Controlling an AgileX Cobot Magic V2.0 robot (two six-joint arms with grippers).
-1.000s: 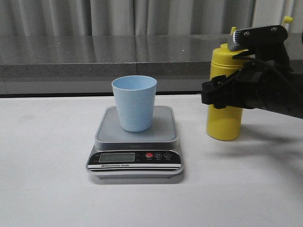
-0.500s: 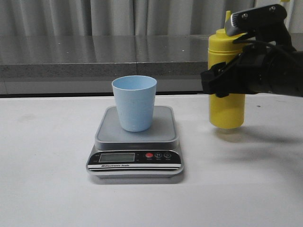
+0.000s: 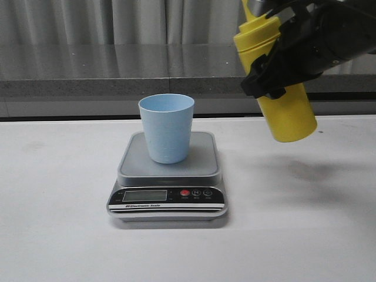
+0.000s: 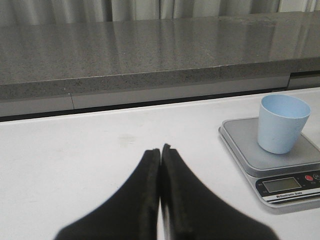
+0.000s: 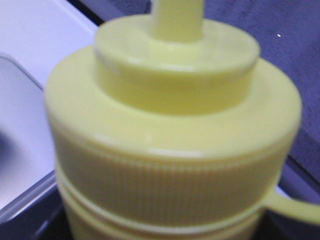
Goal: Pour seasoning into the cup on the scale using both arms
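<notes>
The pale blue cup (image 3: 167,127) stands upright on the silver scale (image 3: 167,173), mid-table; both also show in the left wrist view, cup (image 4: 282,123) on scale (image 4: 280,160). My right gripper (image 3: 282,61) is shut on the yellow seasoning bottle (image 3: 282,88) and holds it in the air, right of the cup, its top tilted left toward the cup. The right wrist view is filled by the bottle's ribbed lid and nozzle base (image 5: 172,125); the fingers are hidden there. My left gripper (image 4: 160,150) is shut and empty, high over the table to the left of the scale.
A grey stone ledge (image 3: 117,76) runs along the back of the white table, with curtains behind it. The scale's black front panel with LCD and red button (image 3: 167,195) faces the front.
My right gripper has lifted the bottle off the table, moved it up and a little left, and tilted its top toward the cup. The cup and scale have not moved.
</notes>
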